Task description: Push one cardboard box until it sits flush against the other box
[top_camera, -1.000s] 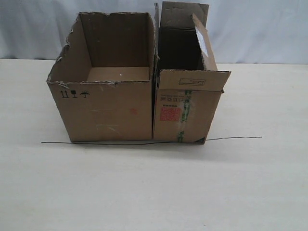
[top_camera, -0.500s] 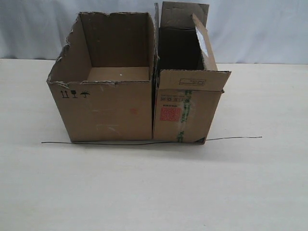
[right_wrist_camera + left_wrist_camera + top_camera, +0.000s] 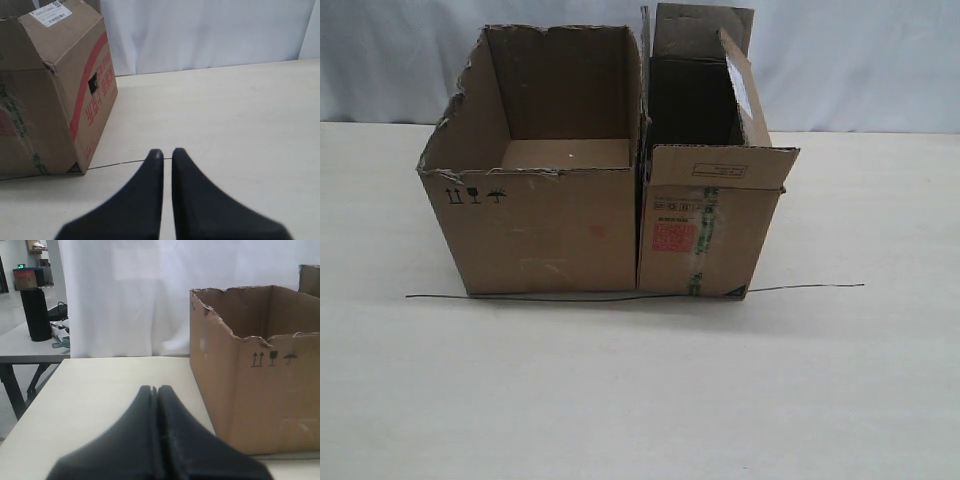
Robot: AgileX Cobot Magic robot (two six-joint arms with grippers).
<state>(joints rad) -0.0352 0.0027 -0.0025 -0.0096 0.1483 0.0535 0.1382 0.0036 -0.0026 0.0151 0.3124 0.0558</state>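
Pressed-shut left gripper point(image 3: 155, 389), fingers together, empty, hangs low over the table point(image 3: 100, 380), apart from the wide box point(image 3: 250, 390). The right gripper point(image 3: 167, 151) is almost closed, just a thin slit between its fingers, and holds nothing. It is clear of the narrow box point(image 3: 50, 95), off its red-striped side. No arm shows in the exterior view. There the narrow box point(image 3: 705, 240) stands right of the wide box point(image 3: 540, 235), walls touching along the front seam, both fronts on a thin black line point(image 3: 800, 288). The push looks done and the boxes flush. The rear of the seam is hidden; a gap there would call for a light sideways nudge from the right gripper on the striped side.
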